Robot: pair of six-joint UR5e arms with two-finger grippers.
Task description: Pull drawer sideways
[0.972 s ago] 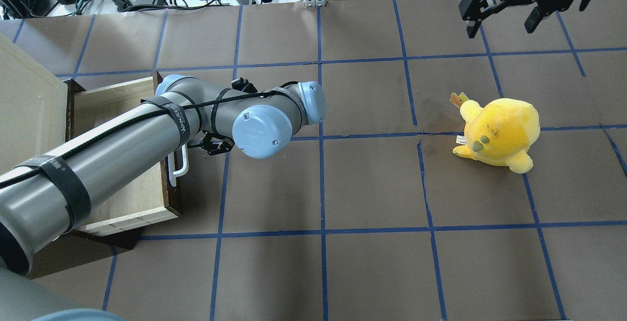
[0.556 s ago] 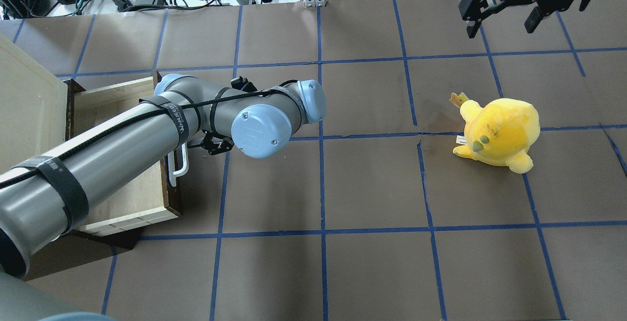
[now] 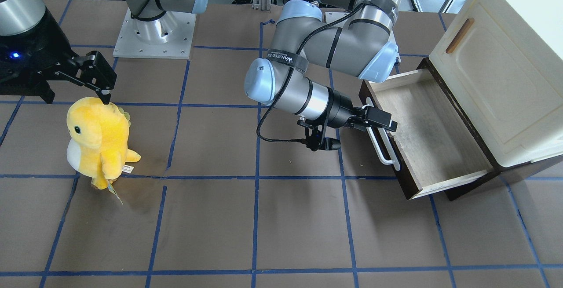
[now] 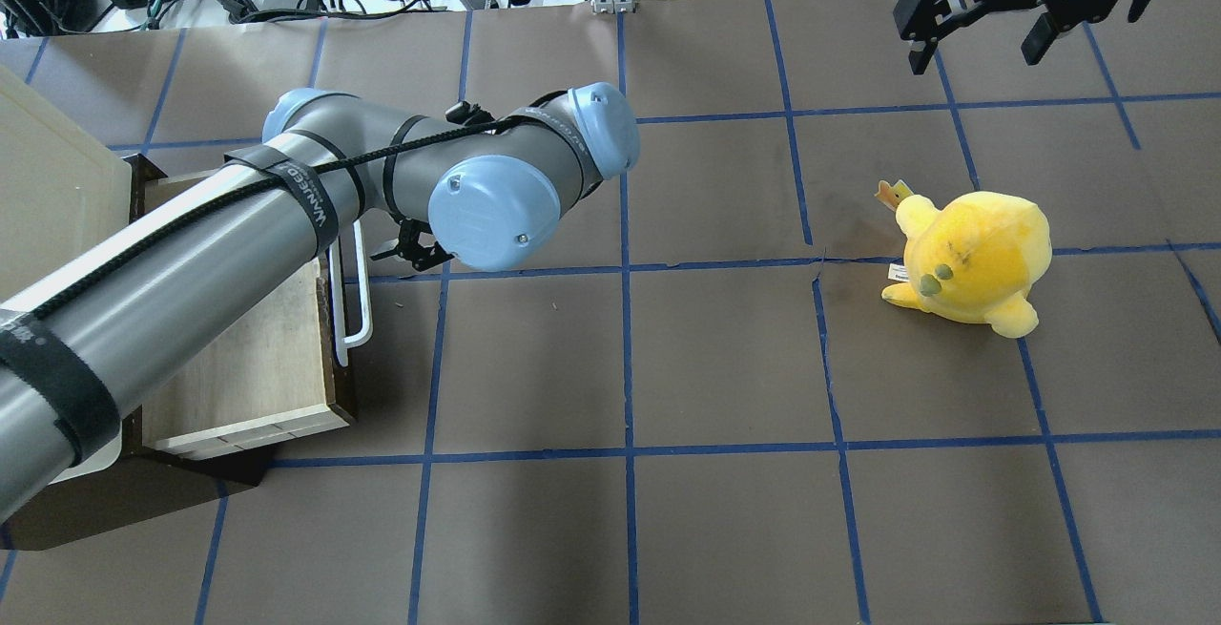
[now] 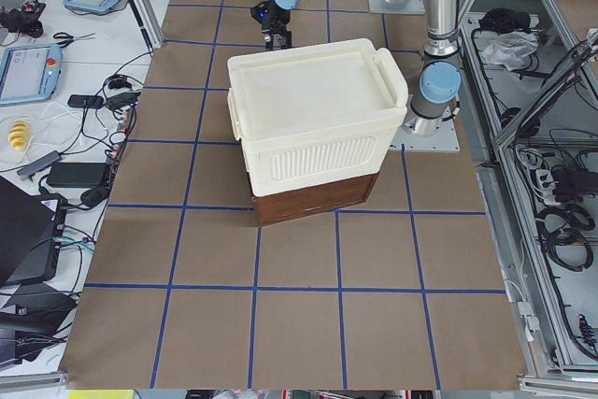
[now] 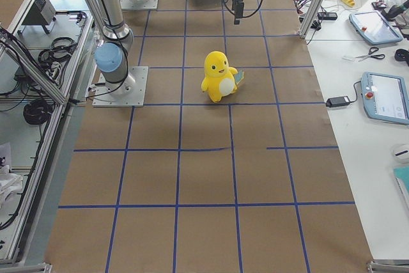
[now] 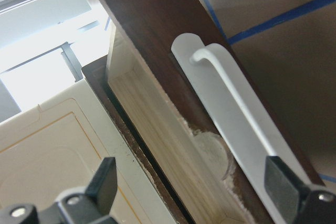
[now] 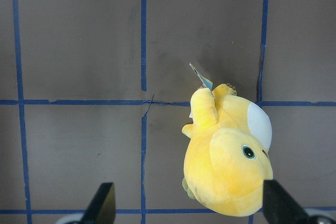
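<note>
Partly hidden under left arm (image 4: 191, 243), drawer (image 4: 258, 377) pulled out, left jaws apart at handle (image 7: 231, 114), right jaws apart.

A yellow plush toy (image 4: 973, 258) stands upright at three o'clock on the brown, blue-taped worktop (image 4: 725, 358); a cream cabinet (image 4: 48, 205) sits at nine o'clock.

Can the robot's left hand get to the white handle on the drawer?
Probably yes. The left gripper is open, right by the white handle on the front of the drawer, and nothing looks to be in the way.
</note>
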